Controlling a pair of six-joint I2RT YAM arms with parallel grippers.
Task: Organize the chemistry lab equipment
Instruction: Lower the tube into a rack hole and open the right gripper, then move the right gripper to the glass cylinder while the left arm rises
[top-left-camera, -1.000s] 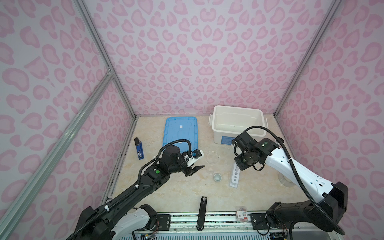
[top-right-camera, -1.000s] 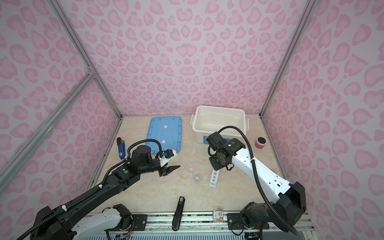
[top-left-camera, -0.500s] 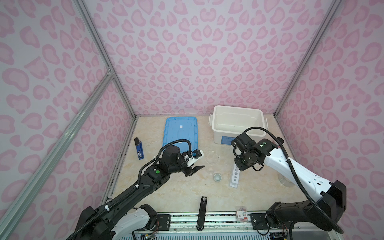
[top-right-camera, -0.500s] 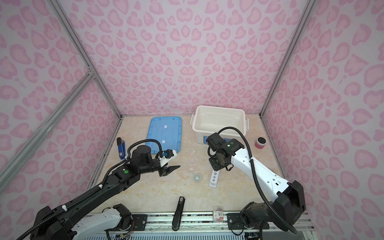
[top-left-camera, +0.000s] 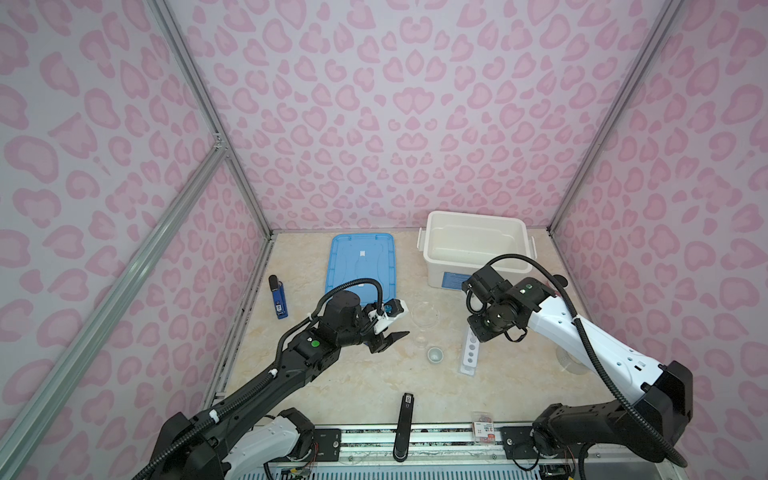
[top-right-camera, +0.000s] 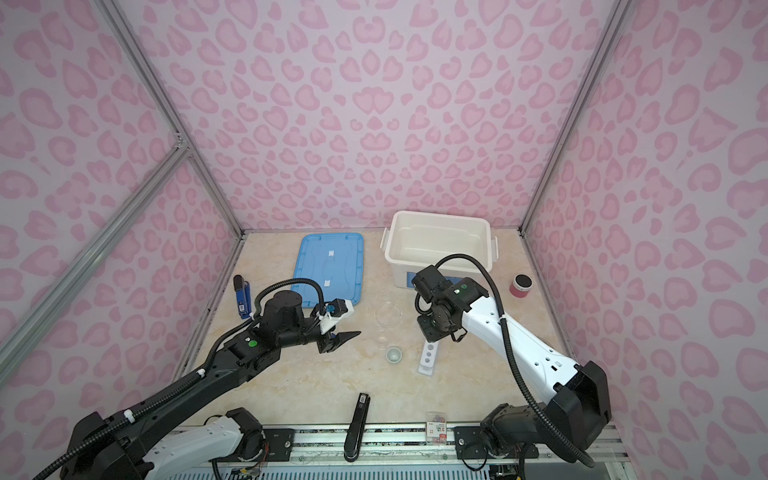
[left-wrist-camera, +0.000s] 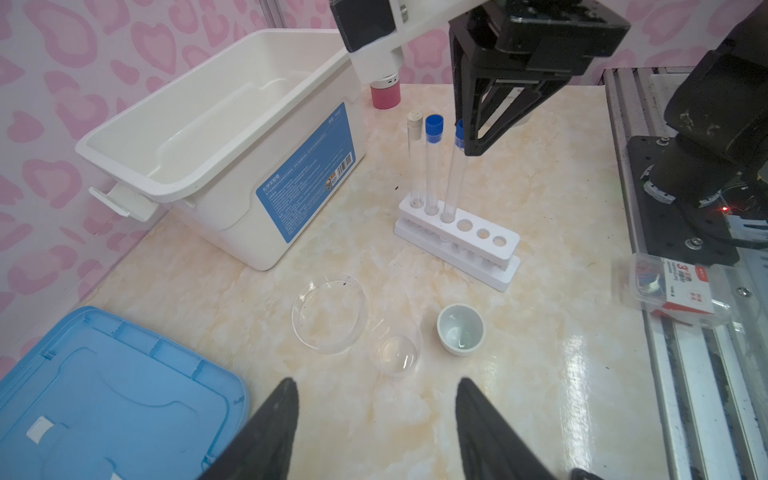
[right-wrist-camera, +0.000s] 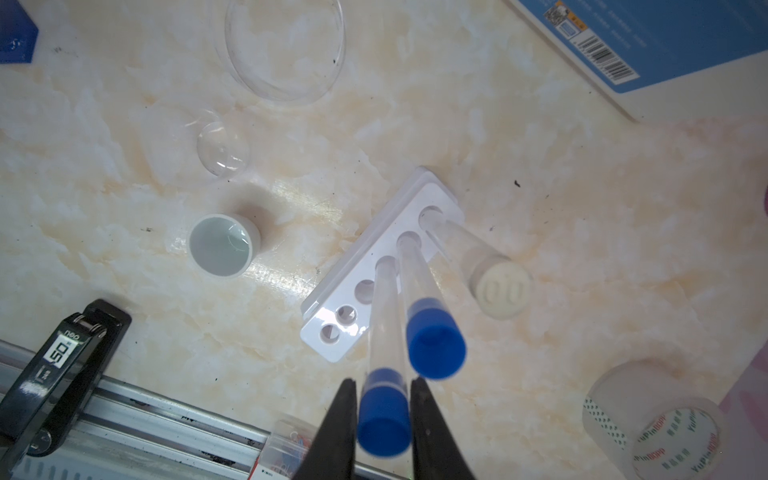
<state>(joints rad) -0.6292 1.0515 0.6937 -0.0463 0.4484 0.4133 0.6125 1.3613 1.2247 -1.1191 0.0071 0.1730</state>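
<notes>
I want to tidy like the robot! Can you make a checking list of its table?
Surface: beige marble tabletop.
Job's things: white rack holds three standing tubes, three holes empty; petri dish, small glass dish, tiny cup; white bin empty, blue lid beside.
Clutter: lighter, pink can, tape roll, stapler, clip box.
Grippers: left gripper open, empty; right gripper fingers flank a blue cap, grip unclear.
Cables: black cable loops over each wrist.
Surroundings: pink patterned walls, metal frame.
</notes>
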